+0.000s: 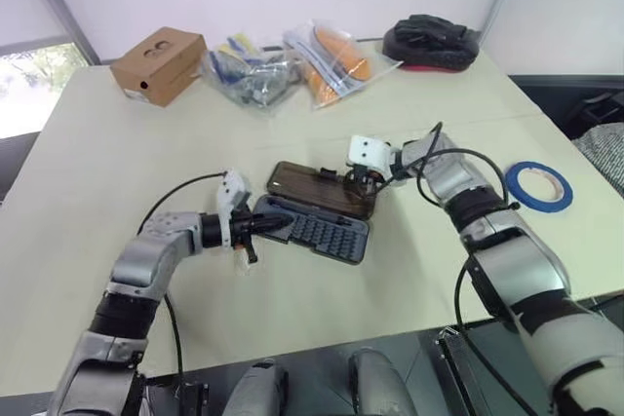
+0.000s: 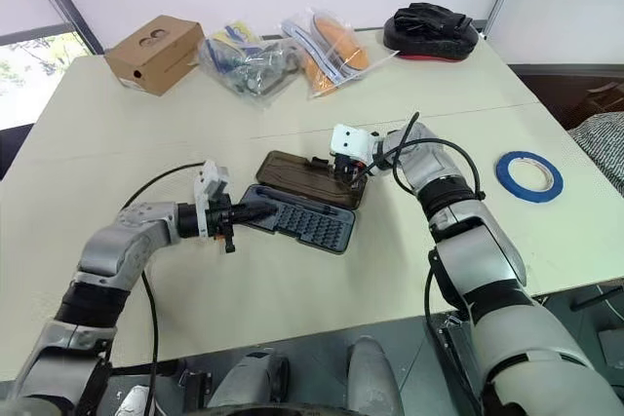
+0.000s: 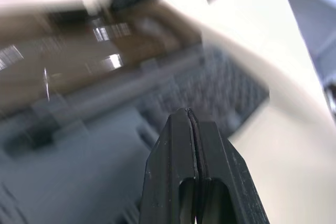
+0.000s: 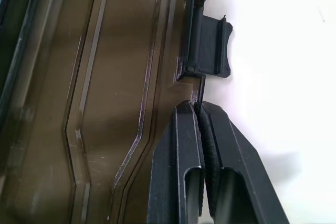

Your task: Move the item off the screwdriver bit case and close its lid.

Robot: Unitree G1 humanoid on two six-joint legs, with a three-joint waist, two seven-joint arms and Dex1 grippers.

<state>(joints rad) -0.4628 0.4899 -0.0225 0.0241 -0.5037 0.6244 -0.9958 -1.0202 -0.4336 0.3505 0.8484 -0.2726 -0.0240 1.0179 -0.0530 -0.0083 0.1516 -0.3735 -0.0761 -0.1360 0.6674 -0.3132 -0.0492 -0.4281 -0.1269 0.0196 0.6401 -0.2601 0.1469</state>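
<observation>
One open bit case [image 1: 317,211], one tape roll [image 1: 511,183], left pincer [image 1: 286,224] pressed together on tray [image 1: 331,233], right pincer [image 1: 363,185] pinching lid [image 1: 310,187]

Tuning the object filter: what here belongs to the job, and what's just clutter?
Job: case, lid, left hand, right hand.
Clutter: box, bags, black pad, blue tape.

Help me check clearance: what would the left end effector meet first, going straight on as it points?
Most likely the grey tray of the screwdriver bit case: the left end effector, shut, points into it, tip at its edge. Contact is unclear.
</observation>
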